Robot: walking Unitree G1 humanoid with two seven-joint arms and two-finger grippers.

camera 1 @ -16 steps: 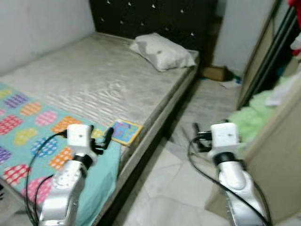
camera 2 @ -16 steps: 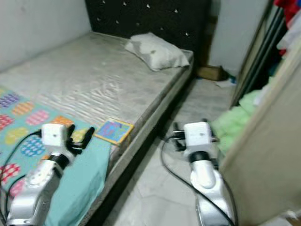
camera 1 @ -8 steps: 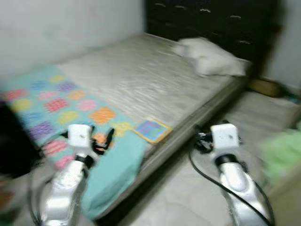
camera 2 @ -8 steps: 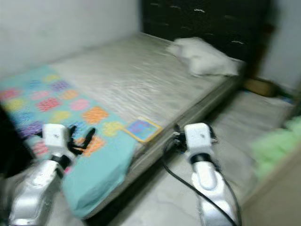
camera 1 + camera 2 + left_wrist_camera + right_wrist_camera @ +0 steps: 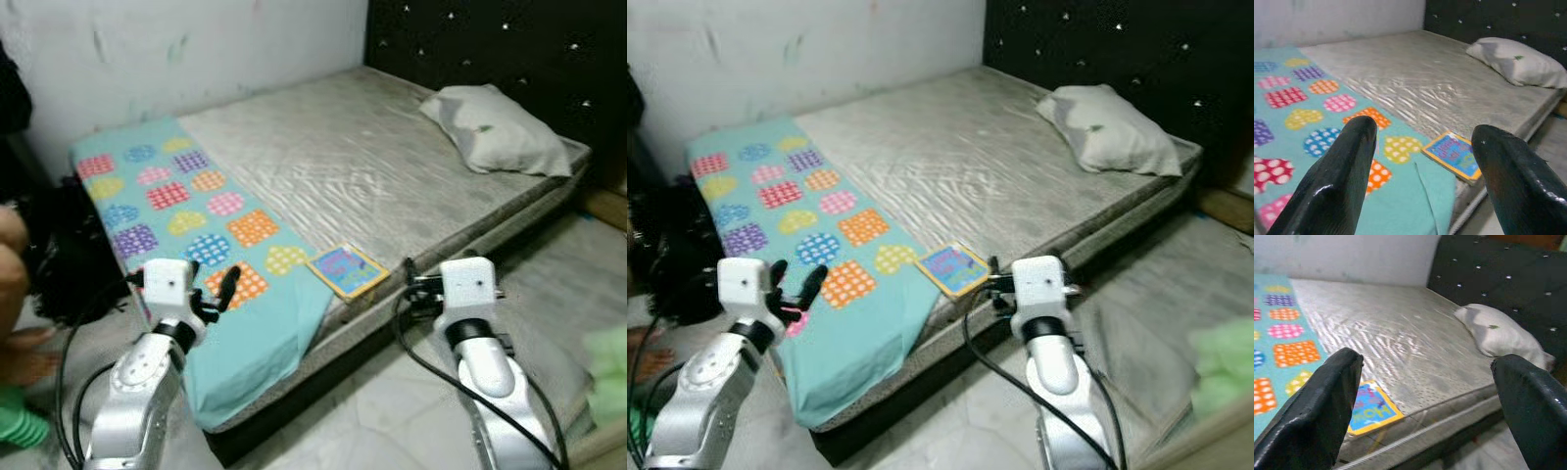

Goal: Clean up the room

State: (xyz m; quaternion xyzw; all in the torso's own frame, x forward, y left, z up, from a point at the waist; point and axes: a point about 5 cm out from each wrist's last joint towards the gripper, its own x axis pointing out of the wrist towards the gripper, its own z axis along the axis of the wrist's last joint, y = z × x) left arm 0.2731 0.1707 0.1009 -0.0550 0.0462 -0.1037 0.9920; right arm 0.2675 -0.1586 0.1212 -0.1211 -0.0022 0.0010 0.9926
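A bed with a bare grey mattress lies ahead. A teal blanket with coloured patches covers its foot end and hangs over the near edge. A small blue and yellow book lies flat at the mattress's near edge, next to the blanket. A grey pillow rests at the head, against the black headboard. My left gripper is open above the blanket's hanging edge, holding nothing. My right gripper is open just right of the book, beside the bed's edge. Both wrist views look over the book.
A person's hand and bare foot are at the far left, beside a black bundle on the floor. Pale green cloth lies at the right edge. Tiled floor runs along the bed's side. A wall stands behind the bed.
The camera has swung to the left: the wardrobe has left the picture, and the bed's foot end and a person have come in. Both grippers stay open.
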